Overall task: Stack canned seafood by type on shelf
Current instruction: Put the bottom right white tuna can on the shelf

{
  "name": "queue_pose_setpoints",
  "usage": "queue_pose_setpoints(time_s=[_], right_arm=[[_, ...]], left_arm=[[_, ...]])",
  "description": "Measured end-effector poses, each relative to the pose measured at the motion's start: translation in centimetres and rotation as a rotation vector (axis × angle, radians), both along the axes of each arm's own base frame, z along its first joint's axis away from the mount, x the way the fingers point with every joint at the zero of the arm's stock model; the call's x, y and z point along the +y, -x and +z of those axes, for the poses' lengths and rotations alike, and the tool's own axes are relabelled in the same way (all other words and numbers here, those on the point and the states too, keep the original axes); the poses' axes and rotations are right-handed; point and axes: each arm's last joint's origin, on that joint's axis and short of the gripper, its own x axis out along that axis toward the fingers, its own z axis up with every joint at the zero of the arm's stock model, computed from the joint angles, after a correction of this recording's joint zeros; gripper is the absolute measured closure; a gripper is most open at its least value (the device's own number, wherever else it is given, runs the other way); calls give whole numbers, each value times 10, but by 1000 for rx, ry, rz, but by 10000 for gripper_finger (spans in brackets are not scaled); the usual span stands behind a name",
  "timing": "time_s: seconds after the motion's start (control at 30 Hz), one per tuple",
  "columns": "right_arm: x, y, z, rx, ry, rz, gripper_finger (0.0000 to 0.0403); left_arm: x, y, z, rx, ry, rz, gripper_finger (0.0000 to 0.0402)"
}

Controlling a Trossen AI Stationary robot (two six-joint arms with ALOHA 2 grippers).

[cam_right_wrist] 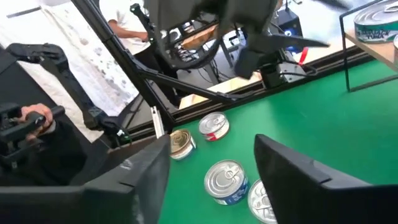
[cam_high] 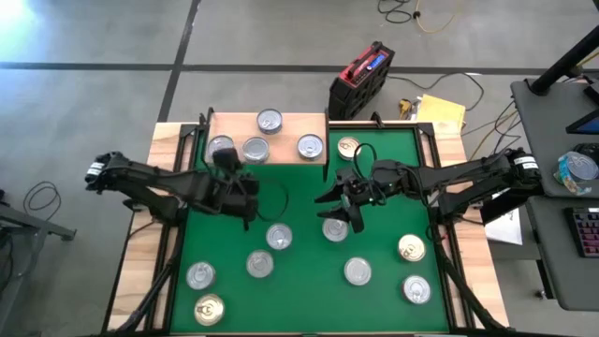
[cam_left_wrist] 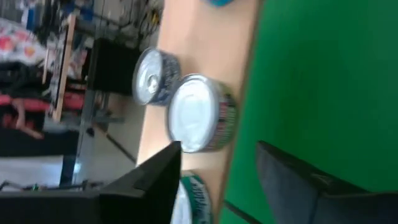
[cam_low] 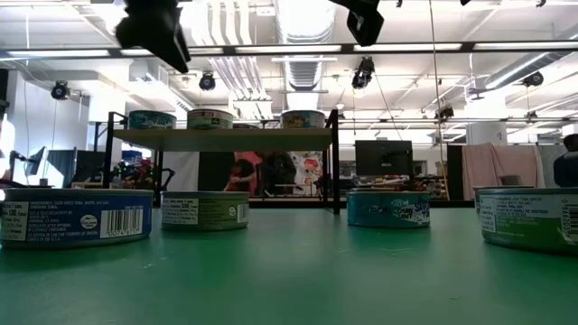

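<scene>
The shelf (cam_high: 281, 129), a light-wood board on black legs, stands at the mat's far left. Several canned seafood tins sit on it, among them a silver-topped pair (cam_left_wrist: 199, 113) (cam_left_wrist: 152, 76). More tins lie flat on the green mat (cam_high: 309, 281), such as a silver one (cam_high: 335, 227) and a gold one (cam_high: 411, 248). My left gripper (cam_high: 245, 192) (cam_left_wrist: 217, 180) hovers open over the mat, just near of the shelf's front edge. My right gripper (cam_high: 339, 208) (cam_right_wrist: 212, 146) hangs open above the mat's middle, over the silver tin. Neither holds anything.
A gold-topped tin (cam_high: 348, 147) sits on the mat beside the shelf's right end. A red and black case (cam_high: 360, 80) stands behind the table. In the right wrist view a person's hand (cam_right_wrist: 34, 115) shows beyond the table's left side.
</scene>
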Motion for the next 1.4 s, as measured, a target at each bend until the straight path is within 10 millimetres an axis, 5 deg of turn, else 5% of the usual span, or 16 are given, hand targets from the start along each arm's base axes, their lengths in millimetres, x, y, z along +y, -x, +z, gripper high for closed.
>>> queue_pose_setpoints(time_s=[0.27, 0.4, 0.67, 0.97, 1.4], right_arm=[[13, 1, 4, -25, 50, 50, 289], [19, 2, 1, -4, 63, 75, 331], [21, 4, -7, 80, 78, 59, 380], [21, 4, -7, 76, 98, 48, 392], [21, 4, -8, 85, 124, 54, 392]], left_arm=[[-21, 13, -4, -94, 187, -268, 390], [-12, 20, 7, -187, 175, -333, 399], [32, 25, 16, -265, 200, -188, 401], [75, 5, -2, -192, 307, -72, 401], [99, -1, -11, -121, 311, -20, 402]])
